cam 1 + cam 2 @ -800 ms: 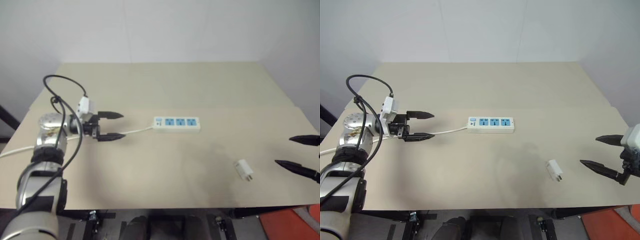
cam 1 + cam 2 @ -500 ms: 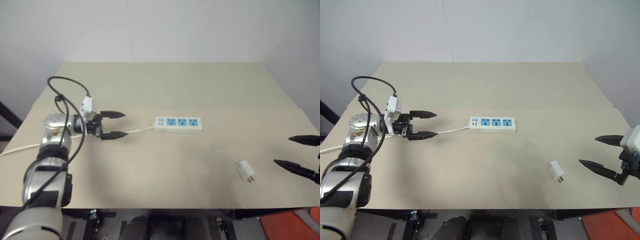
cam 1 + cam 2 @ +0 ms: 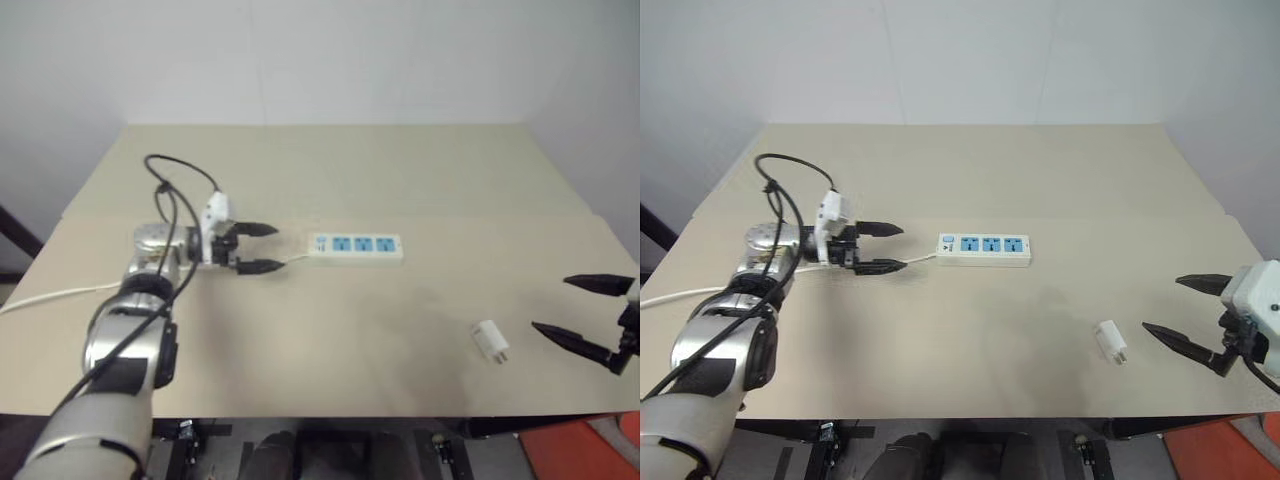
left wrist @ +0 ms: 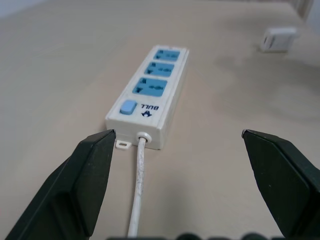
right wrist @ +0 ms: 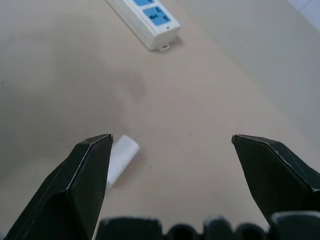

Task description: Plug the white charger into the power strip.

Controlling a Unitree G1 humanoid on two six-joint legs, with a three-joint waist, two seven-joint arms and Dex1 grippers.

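Lying unplugged: one white charger (image 3: 1109, 342), one power strip (image 3: 984, 249); both end effectors gape empty.

Soft, even light is falling from above, leaving faint smudgy shadows on the tan table (image 3: 330, 330) at centre frame. No glare is showing. In both wrist views, the foreground fingers are blurring slightly.

The power strip's white cord (image 3: 60, 295) runs off the left edge (its far end unseen); the white charger's (image 3: 1110, 342) prongs are small but visible.
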